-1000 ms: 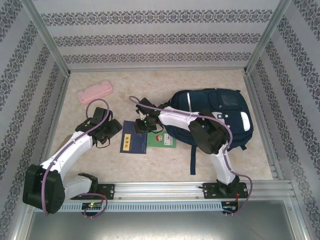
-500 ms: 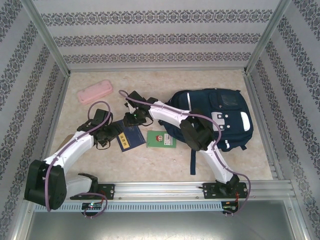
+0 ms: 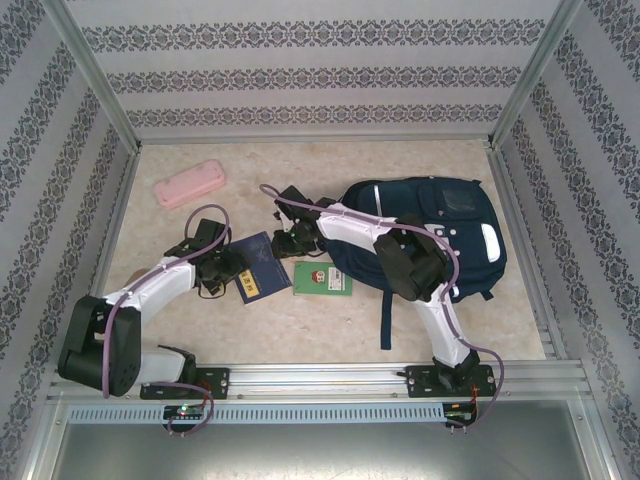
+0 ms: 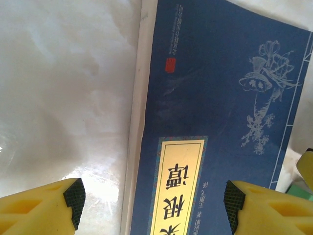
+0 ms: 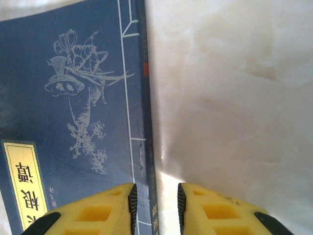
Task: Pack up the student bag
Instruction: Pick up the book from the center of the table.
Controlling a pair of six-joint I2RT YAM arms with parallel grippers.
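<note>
**Inspector:** Your left gripper (image 4: pixel 151 198) stands released, fingers wide astride the blue book's (image 4: pixel 215 98) pale edge.

**Operator:** And the right?

**Inspector:** Your right gripper (image 5: pixel 155 200) sits narrow over that book's spine. It is not clenched. The bag (image 3: pixel 400 200) lies flat at the table's right, just beside a green book (image 3: pixel 322 278).

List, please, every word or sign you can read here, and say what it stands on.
"根谭": yellow label on the blue book; a further character is cut off at the frame edge.
Small print beside the label, red seal, spine print: too small to read.
Green book cover mark: blurred.
</note>
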